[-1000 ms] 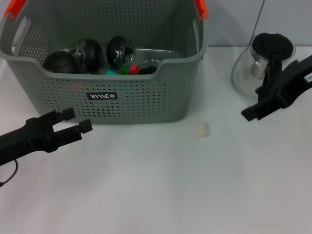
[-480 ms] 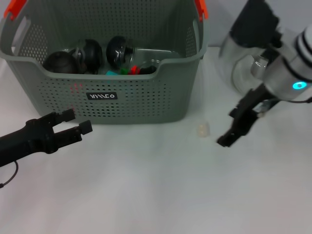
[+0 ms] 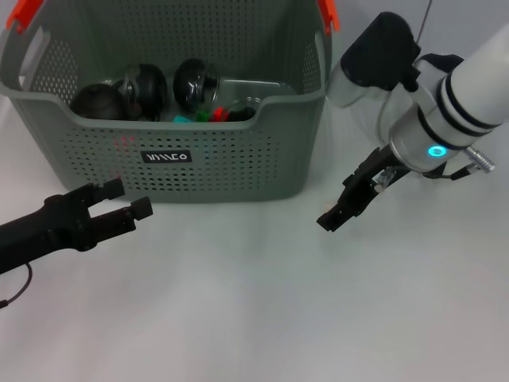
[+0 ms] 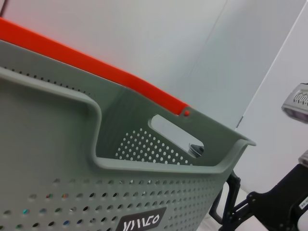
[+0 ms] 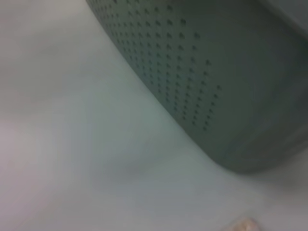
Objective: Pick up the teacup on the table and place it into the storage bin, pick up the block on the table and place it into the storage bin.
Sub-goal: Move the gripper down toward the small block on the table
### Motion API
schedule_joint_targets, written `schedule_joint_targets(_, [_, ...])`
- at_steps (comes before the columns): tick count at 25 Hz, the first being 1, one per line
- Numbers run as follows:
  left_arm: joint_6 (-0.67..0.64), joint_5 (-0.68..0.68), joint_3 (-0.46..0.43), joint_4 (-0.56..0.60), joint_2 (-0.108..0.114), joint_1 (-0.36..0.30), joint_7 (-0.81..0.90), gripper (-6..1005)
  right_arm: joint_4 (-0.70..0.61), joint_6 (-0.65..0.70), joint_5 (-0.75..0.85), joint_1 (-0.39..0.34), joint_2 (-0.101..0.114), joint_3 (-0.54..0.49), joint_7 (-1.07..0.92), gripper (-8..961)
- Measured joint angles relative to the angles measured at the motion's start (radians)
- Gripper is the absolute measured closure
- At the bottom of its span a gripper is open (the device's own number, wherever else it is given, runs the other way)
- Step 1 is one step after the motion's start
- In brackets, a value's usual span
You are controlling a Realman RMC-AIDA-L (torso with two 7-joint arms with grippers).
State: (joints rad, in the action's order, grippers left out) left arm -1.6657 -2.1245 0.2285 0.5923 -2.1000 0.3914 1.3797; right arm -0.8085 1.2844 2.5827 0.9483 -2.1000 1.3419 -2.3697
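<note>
Block pickup in hand: right tool [image 3: 332,220] low over white worktop [image 3: 254,318], just beside grey perforated plastic storage bin [image 3: 238,171]; prongs wide apart. Small pale block [image 5: 243,224] on worktop near bin corner. Next: centre over block, lower, clamp. Left tool [image 3: 127,197] idle before bin, prongs apart. Black label [image 3: 166,157], white stylised lettering, roughly "YIMCO".

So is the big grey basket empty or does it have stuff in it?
It has stuff in it. The storage bin holds several dark round things and small green and red bits.

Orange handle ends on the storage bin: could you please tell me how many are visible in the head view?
2: one orange handle end at the storage bin's far-left corner, one at its far-right corner.
</note>
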Motion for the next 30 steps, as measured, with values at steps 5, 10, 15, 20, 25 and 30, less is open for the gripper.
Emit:
schedule_joint_targets(5, [0.0, 0.0, 0.0, 0.0, 0.0, -0.002, 0.0, 150, 0.012, -0.03, -0.035, -0.005, 0.0, 0.008, 0.059, 45])
schedule_joint_targets(10, [0.0, 0.0, 0.0, 0.0, 0.0, -0.004, -0.002, 150, 0.029, -0.047, -0.042, -0.007, 0.0, 0.032, 0.117, 45])
schedule_joint_targets(15, [0.0, 0.0, 0.0, 0.0, 0.0, -0.004, -0.002, 150, 0.049, -0.056, -0.037, -0.003, -0.001, 0.046, 0.119, 45])
schedule_joint_targets(20, [0.0, 0.0, 0.0, 0.0, 0.0, -0.002, -0.004, 150, 0.082, -0.097, -0.036, 0.002, -0.001, 0.046, 0.077, 45])
schedule_joint_targets(25, [0.001, 0.0, 0.0, 0.0, 0.0, -0.001, -0.004, 150, 0.105, -0.12, -0.042, 0.006, -0.002, 0.052, 0.071, 44])
schedule_joint_targets(30, [0.001, 0.0, 0.0, 0.0, 0.0, -0.001, -0.004, 151, 0.116, -0.169, -0.043, -0.002, -0.004, 0.094, 0.073, 44])
